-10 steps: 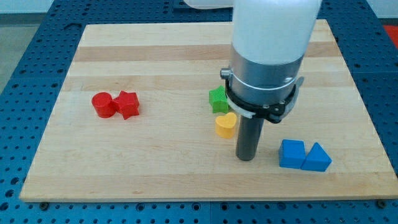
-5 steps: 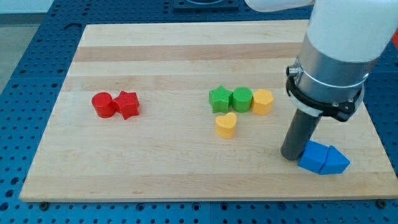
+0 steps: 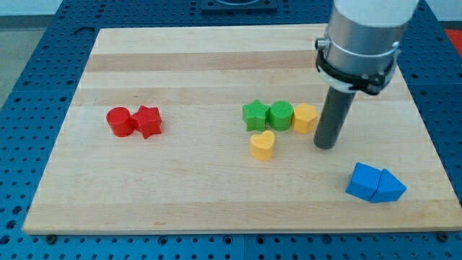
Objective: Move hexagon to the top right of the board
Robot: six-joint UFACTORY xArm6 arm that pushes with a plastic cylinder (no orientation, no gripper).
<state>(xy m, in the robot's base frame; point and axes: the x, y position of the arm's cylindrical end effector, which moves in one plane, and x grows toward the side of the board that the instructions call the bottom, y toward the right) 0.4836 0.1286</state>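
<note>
A yellow hexagon block sits near the board's middle, at the right end of a row with a green cylinder-like block and a green star block. My tip rests on the board just to the view's right of the yellow hexagon and slightly below it, very close to it or touching. A yellow heart block lies below the green blocks.
A blue cube and a blue triangle block lie together at the lower right, turned askew. A red cylinder and a red star block sit together at the left. The wooden board lies on a blue pegboard.
My tip swept right from beside the yellow heart, nudged the blue blocks right and askew, then moved up and left to stand beside the yellow hexagon.
</note>
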